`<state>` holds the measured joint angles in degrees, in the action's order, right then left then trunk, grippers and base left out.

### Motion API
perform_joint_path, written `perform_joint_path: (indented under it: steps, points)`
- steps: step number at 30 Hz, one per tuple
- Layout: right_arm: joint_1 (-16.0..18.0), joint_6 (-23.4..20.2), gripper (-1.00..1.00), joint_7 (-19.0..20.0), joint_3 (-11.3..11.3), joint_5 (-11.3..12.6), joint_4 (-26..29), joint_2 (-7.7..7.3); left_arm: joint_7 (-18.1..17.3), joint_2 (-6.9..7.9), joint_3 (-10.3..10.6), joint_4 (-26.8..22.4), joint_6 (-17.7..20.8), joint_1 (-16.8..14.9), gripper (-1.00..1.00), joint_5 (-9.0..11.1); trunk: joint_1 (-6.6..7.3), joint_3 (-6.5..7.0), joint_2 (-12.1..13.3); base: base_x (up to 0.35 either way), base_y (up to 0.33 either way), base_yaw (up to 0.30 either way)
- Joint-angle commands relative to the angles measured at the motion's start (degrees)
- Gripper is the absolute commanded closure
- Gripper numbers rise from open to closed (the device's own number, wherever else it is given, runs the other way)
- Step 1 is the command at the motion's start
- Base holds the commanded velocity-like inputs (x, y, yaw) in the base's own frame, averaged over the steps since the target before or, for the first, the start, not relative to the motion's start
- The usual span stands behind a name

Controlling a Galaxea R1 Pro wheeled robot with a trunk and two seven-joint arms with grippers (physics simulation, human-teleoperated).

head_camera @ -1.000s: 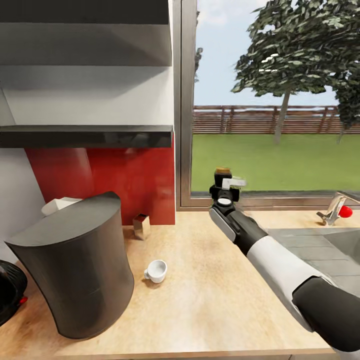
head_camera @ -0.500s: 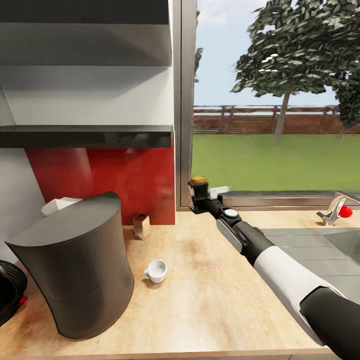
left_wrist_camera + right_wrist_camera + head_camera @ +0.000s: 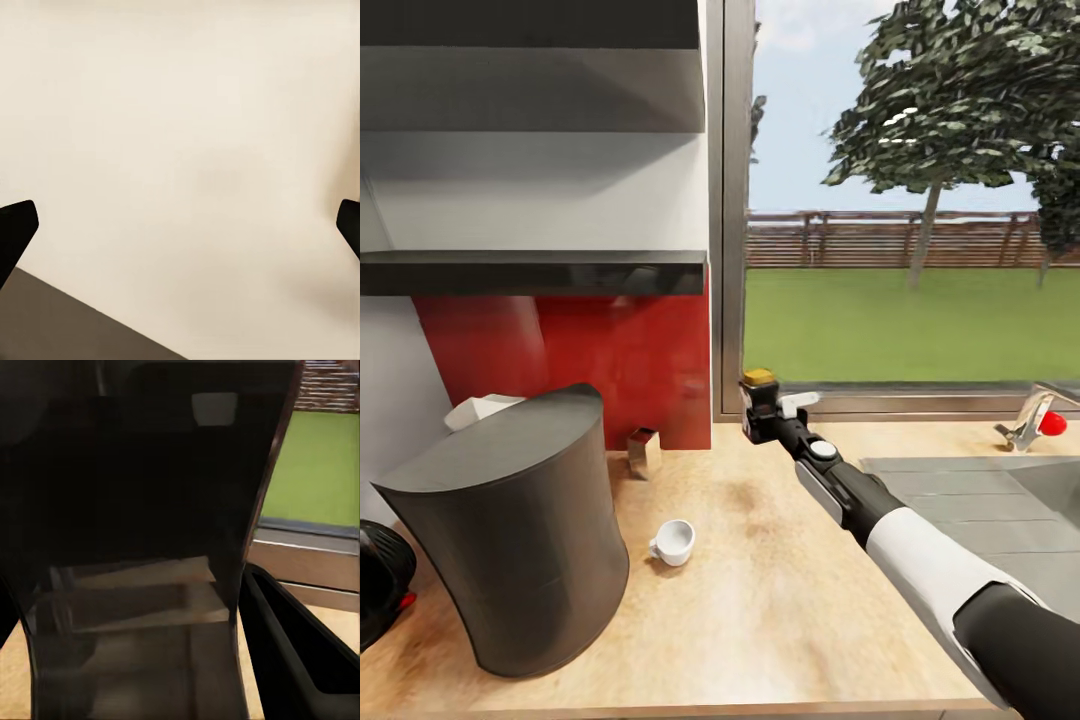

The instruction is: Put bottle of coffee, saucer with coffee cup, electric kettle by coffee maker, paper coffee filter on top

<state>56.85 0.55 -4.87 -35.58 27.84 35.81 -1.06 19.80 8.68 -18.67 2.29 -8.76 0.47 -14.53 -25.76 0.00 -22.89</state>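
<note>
The coffee bottle (image 3: 759,398), dark with a yellow cap, is held upright just above the counter by the window frame, with my right gripper (image 3: 766,416) shut on it. In the right wrist view its dark glass (image 3: 150,547) sits between the fingers (image 3: 300,637). The big dark grey coffee maker (image 3: 510,530) stands at the counter's left. A white coffee cup (image 3: 675,541) lies on the wood to its right. My left gripper (image 3: 180,232) is open over a plain beige surface.
A small metal container (image 3: 644,452) stands by the red backsplash. Something white (image 3: 475,410) peeks from behind the coffee maker, and a black rounded object (image 3: 380,580) sits at the far left. The sink (image 3: 1000,490) and faucet (image 3: 1032,420) are at right.
My right arm carried the bottle left from in front of the window towards the window frame, then lowered it slightly. The cup and coffee maker stayed put.
</note>
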Motion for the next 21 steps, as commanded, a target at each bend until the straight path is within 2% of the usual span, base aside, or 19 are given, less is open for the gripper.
perform_joint_path:
  steps: [1, 21]
  points:
    - [-0.02, 0.18, 1.0, -0.48, -0.47, 0.63, 0.06, -0.09, 0.24, 0.02, -0.49, 0.18, -0.32, -0.03, -1.0, -0.58, -0.02, 0.01, -0.03, 0.0, 0.0, 0.131]
    - [-5.5, 4.6, 1.0, -0.41, -0.54, 0.55, 0.04, -0.06, 0.32, -0.07, -0.49, 0.09, 0.16, -0.03, -1.0, -0.6, -0.02, 0.13, -0.03, 0.0, 0.0, 0.268]
